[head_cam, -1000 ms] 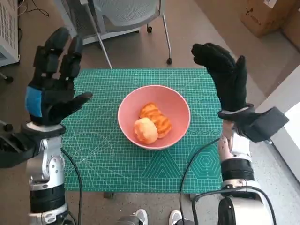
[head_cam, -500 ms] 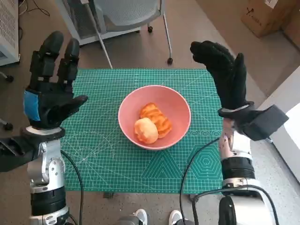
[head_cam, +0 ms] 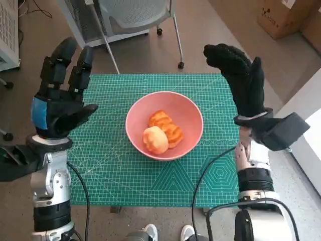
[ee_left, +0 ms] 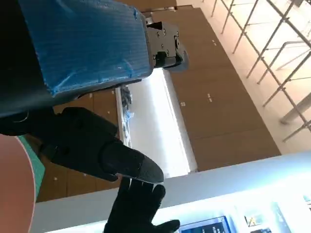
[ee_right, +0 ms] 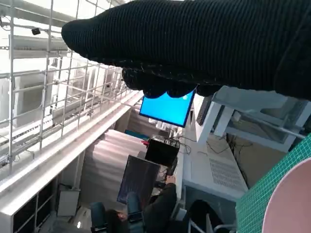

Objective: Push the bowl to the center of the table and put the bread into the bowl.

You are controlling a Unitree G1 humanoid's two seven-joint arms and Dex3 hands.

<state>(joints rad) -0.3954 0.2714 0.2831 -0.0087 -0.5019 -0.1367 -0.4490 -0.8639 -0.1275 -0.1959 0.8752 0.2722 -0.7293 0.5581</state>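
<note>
A pink bowl point(head_cam: 188, 111) sits near the middle of the green cutting mat point(head_cam: 110, 155), with two pieces of bread point(head_cam: 161, 132) lying inside it. My left hand point(head_cam: 57, 98) is raised over the mat's left edge, fingers spread upward, holding nothing. My right hand point(head_cam: 241, 83) is raised over the mat's right edge, fingers up, also empty. The left wrist view shows the blue-taped left hand point(ee_left: 87, 53), the right hand point(ee_left: 138, 206) beyond it and a sliver of the bowl point(ee_left: 14, 184). In the right wrist view the right hand point(ee_right: 194, 43) spans one edge and the bowl rim point(ee_right: 291, 206) shows in a corner.
A chair point(head_cam: 135, 20) stands on the floor behind the table. A cardboard box point(head_cam: 283, 15) lies at the far right. Feet point(head_cam: 168, 232) show at the table's near edge. A seated person point(ee_right: 155, 208) appears in the right wrist view.
My left hand has shifted slightly, first outward and then back toward the mat. The right hand, bowl and bread have stayed in place.
</note>
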